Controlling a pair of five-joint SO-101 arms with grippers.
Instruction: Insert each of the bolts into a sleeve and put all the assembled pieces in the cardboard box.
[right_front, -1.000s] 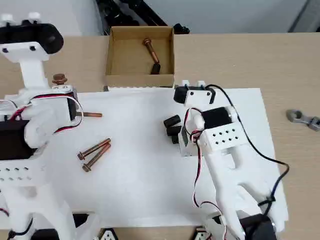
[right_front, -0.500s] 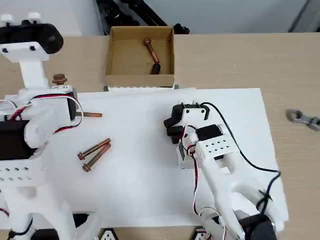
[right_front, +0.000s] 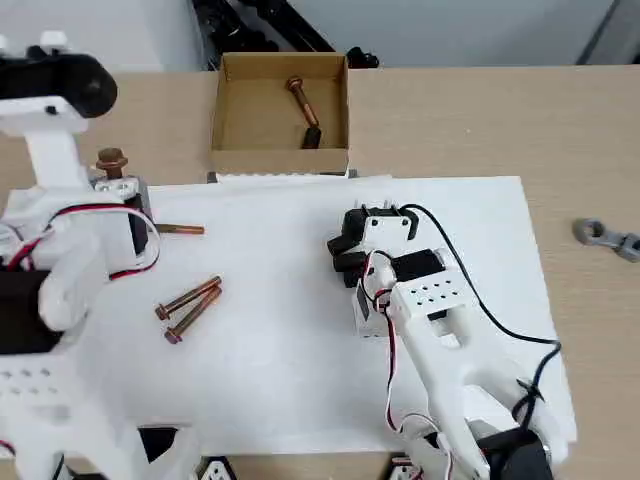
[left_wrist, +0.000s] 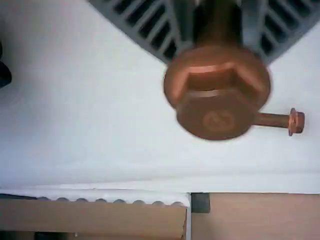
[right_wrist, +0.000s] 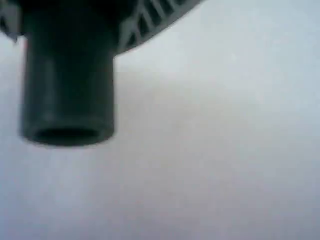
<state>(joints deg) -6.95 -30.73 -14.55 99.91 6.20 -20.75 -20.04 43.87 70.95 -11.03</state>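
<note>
1. High view: a white sheet is covering the middle of the wooden table. Open sheet is lying between the two arms, and bare wood is running along the far and right edges.
2. A cardboard box is sitting just beyond the sheet's far edge, holding one assembled bolt and sleeve.
3. The right gripper is clamping a black sleeve at mid-sheet, with spare sleeves crowding just beside it.
4. The left gripper is gripping a copper bolt at the sheet's far left corner, left of the box.
5. A single bolt is lying just beside that gripper, and a pair of bolts is lying side by side nearer the front, well apart from the sleeves.
6. A small metal tool is resting on bare wood past the sheet's right edge.
</note>
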